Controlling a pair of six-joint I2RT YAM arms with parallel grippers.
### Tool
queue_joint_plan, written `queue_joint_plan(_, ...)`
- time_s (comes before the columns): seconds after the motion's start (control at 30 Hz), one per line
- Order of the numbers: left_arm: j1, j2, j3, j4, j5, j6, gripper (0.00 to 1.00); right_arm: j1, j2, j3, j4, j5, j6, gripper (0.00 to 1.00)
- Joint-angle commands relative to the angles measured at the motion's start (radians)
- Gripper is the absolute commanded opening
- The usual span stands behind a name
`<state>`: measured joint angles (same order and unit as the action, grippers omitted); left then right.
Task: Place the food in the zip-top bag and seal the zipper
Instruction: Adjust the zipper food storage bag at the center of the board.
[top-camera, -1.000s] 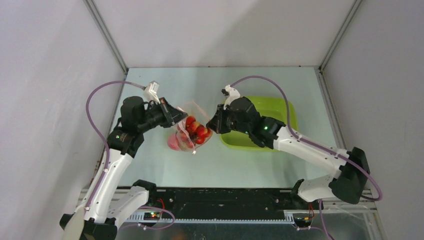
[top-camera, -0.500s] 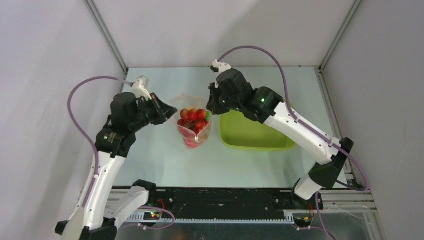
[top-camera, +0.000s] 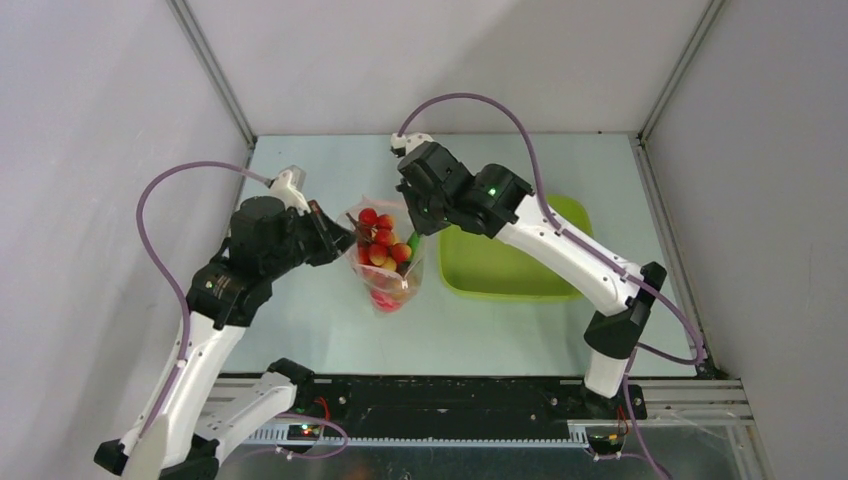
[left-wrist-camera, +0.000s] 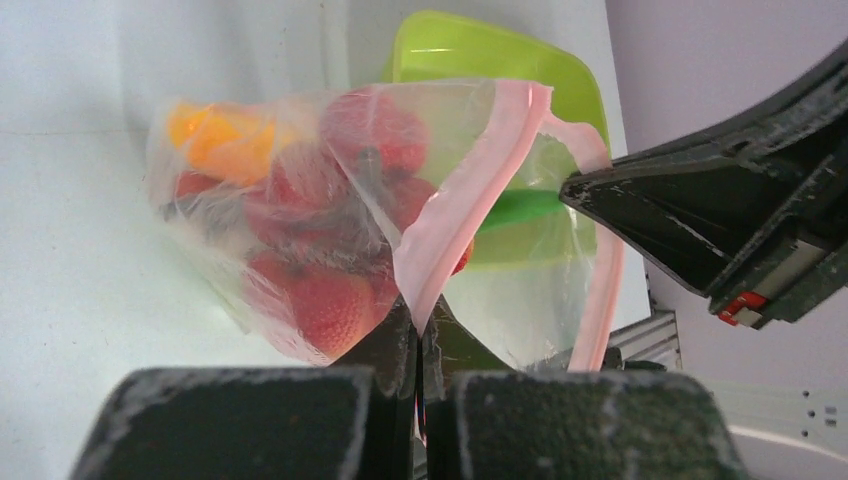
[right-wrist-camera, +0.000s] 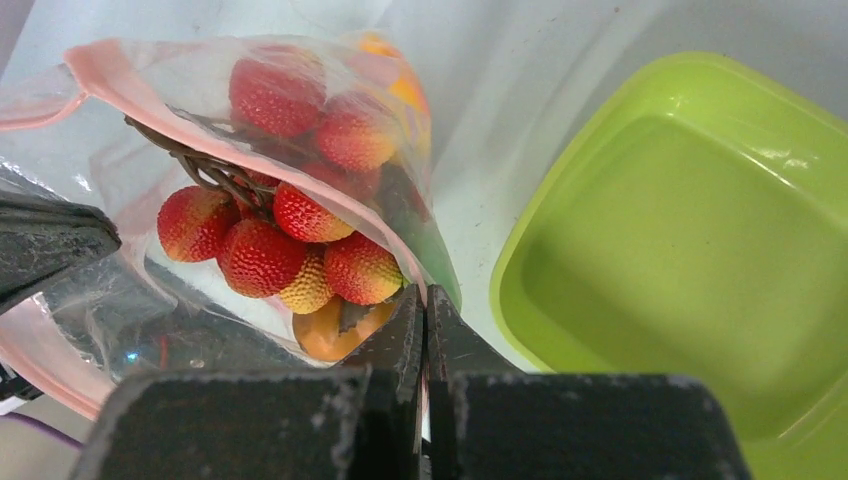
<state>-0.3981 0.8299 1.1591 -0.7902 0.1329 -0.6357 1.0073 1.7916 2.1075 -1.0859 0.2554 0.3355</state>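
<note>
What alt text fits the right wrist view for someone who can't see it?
The shut right hand pinches the rim of a clear bag whose pink zipper gapes open, with red lychees and orange pieces inside. An empty lime-green tub sits to its right.

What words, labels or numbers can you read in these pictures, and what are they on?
None readable. The zip-top bag, its zipper, the food and the green tub carry no print.
A small red mark on the right gripper, in the left wrist view, is too small to read.
</note>
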Motion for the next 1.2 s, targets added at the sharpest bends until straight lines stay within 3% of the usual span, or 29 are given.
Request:
queue_joint_plan(0.0,-0.016,-0.029,0.018,0.032,-0.078,-0.049,0.00,0.006,-0.047,0.050,0.059,0.015,-0.055,0.00)
queue_joint_plan(0.1,-0.017,-0.039,0.039,0.041,-0.102,-0.057,0.00,0.012,-0.117,-0.023,0.174,-0.049,-0.109,0.00)
queue_joint_plan(0.27,-0.017,-0.043,0.065,0.087,-0.089,-0.092,0.00,0.012,-0.201,-0.080,0.392,-0.318,-0.163,0.00)
queue_joint_plan(0.47,-0.074,-0.071,0.057,0.135,-0.116,-0.107,0.00,0.012,-0.229,-0.091,0.476,-0.565,-0.211,0.00)
queue_joint_plan(0.53,-0.098,-0.089,0.043,0.146,-0.122,-0.122,0.00,0.012,-0.224,-0.111,0.480,-0.556,-0.211,0.00)
queue_joint_plan(0.7,-0.131,-0.138,-0.034,0.171,-0.154,-0.175,0.00,0.011,-0.170,-0.122,0.399,-0.356,-0.182,0.00)
queue_joint_plan(0.83,-0.172,-0.155,-0.083,0.174,-0.182,-0.214,0.00,0.012,-0.161,-0.173,0.397,-0.324,-0.196,0.00)
queue_joint_plan(1.0,-0.286,-0.173,-0.133,0.187,-0.285,-0.272,0.00,0.013,-0.157,-0.236,0.417,-0.267,-0.225,0.00)
queue_joint_plan(1.17,-0.440,-0.155,-0.162,0.231,-0.420,-0.359,0.00,0.014,-0.147,-0.225,0.447,-0.306,-0.263,0.00)
